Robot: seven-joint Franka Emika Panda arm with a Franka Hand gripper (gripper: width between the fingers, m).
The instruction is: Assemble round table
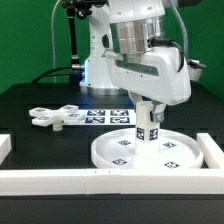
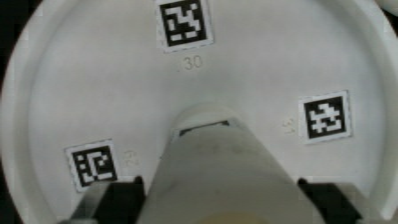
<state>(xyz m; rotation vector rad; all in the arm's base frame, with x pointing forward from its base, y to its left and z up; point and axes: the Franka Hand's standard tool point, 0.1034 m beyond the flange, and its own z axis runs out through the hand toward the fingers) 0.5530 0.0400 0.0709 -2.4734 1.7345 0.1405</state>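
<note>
The large flat round disc [image 1: 145, 151] lies on the black table near the front, by the white rails, and fills the wrist view [image 2: 178, 90]. The short cylindrical leg [image 1: 147, 123] stands upright on the disc's middle, and its white body runs up the wrist view [image 2: 222, 165]. My gripper [image 1: 148, 106] is shut on the leg's upper part; its dark fingers [image 2: 116, 200] sit on both sides of the leg. The four-lobed cross base [image 1: 57, 116] stands on its short stem on the table at the exterior view's left, apart from the gripper.
White border rails run along the front [image 1: 60, 180] and the exterior view's right [image 1: 212, 150]. The marker board [image 1: 108, 116] lies behind the disc, next to the cross base. The arm's base stands at the back.
</note>
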